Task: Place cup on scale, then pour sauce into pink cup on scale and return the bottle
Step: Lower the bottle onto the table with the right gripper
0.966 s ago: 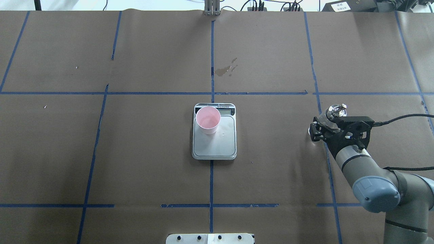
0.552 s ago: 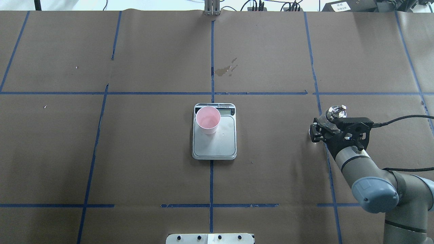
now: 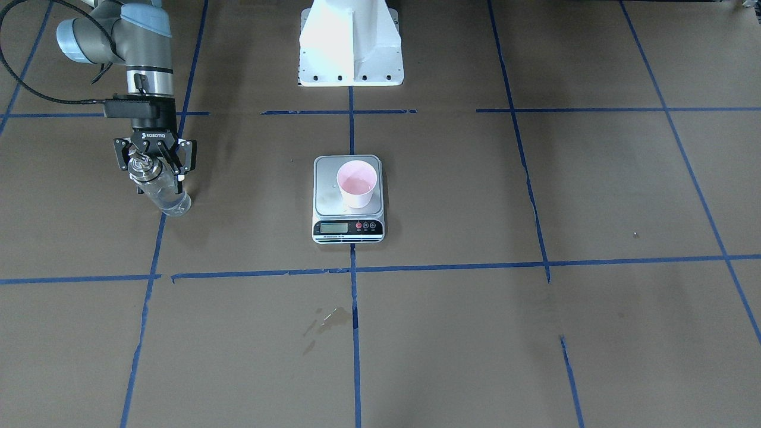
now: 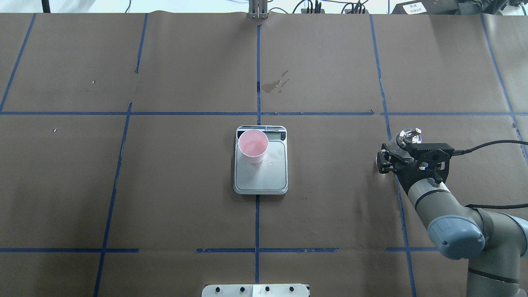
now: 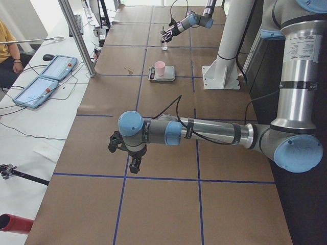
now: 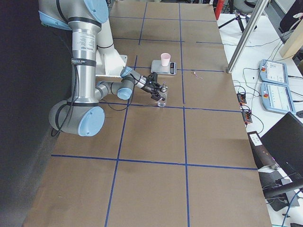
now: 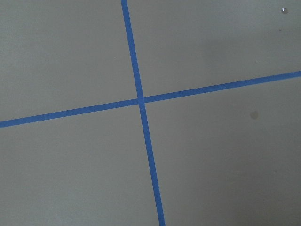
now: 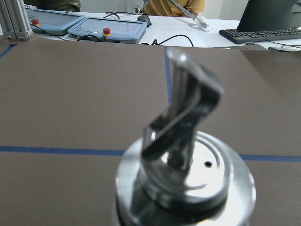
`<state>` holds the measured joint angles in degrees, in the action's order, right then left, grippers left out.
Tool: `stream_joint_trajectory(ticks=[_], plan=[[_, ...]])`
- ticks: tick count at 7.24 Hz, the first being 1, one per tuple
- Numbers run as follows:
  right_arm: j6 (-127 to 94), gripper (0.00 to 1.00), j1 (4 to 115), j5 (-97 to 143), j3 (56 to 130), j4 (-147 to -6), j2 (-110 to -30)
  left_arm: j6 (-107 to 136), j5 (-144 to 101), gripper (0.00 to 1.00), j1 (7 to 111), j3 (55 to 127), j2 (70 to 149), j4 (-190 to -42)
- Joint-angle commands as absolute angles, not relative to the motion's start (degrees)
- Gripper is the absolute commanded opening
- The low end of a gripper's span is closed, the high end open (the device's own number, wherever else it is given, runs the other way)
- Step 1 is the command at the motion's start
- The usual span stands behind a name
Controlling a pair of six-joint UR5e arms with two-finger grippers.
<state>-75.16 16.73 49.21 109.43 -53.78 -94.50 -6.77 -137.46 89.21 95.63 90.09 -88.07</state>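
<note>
Glass bottle (image 3: 169, 199), clasped below its cap by the closed fingers of the right gripper (image 3: 156, 172), has settled slightly lower at the right of the table (image 4: 330, 214), well apart from the cup (image 3: 357, 183) on the central scale (image 3: 324, 199), leaving only release; the left gripper (image 5: 125, 153) is open

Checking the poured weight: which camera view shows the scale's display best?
Exterior front-facing: the display on the scale faces that camera, unobstructed, though the digits are too small to read. Overhead exterior shows it at the scale's far edge, upside down, beside the pink cup. Both side views show the scale tiny; the wrist views miss it.
</note>
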Motion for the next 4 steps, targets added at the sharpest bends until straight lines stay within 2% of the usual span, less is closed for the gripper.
stream_joint_trajectory(ticks=[1,3,4], plan=[[-75.1,0.80,16.6,49.2,109.2,-53.8,-94.6,-6.8,-137.5,1.00,89.2,95.6,90.0,-88.1],[-75.1,0.83,16.5,49.2,109.2,-53.8,-94.6,-6.8,-137.5,1.00,89.2,95.6,90.0,-88.1],[-75.1,1.00,16.3,49.0,109.2,-53.7,-94.6,-6.8,-137.5,1.00,89.2,95.6,90.0,-88.1]])
